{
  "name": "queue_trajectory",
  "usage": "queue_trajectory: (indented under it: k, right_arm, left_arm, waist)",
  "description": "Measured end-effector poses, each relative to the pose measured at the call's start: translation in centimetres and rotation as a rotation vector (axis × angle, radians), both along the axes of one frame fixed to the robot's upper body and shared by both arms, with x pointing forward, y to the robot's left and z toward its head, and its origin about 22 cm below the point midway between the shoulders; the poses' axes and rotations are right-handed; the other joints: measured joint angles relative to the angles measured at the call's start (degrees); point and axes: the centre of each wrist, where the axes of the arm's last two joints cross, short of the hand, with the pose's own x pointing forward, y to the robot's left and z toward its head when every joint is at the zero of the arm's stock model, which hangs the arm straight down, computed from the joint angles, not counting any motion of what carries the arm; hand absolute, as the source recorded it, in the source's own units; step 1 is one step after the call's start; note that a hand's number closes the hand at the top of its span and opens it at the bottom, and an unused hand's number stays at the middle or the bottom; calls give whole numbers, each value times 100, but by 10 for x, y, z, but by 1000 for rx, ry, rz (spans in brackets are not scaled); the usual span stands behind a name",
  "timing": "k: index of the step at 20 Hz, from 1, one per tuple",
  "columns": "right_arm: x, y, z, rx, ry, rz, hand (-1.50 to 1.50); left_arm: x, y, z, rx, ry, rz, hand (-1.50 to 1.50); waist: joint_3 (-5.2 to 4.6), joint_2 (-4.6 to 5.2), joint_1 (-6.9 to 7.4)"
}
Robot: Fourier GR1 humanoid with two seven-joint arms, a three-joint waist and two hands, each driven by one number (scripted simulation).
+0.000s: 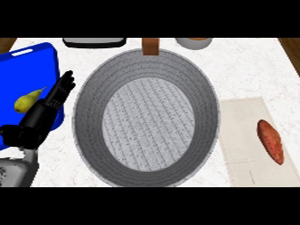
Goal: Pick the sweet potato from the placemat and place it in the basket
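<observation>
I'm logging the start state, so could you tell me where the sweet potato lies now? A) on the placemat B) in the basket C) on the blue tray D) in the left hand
A: the sweet potato lies on the placemat, right of the basket.

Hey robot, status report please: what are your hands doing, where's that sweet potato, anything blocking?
Left hand open, resting by the blue tray; right hand out of view. Sweet potato untouched on placemat. Basket beside it, path clear.
</observation>
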Motion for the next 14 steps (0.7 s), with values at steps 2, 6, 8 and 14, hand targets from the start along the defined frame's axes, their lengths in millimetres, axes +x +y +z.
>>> queue_trajectory:
  k: [2,6,8,14]
  right_arm:
    - [-1,-10,-1,4,4,-8,-150]
    - [-5,-14,-5,3,-12,-27,-150]
    - [-8,-21,-16,15,-17,-41,-150]
    - [-3,-16,-62,96,-25,-59,-150]
  left_arm:
    - [3,4,3,1,0,-2,0]
    - [2,3,6,0,3,-8,0]
    - [-2,6,8,-3,4,-13,0]
    - [3,6,5,-2,-3,-11,0]
  waist:
    - [0,2,10]
    - [2,1,19]
    - [3,0,24]
    - [4,9,45]
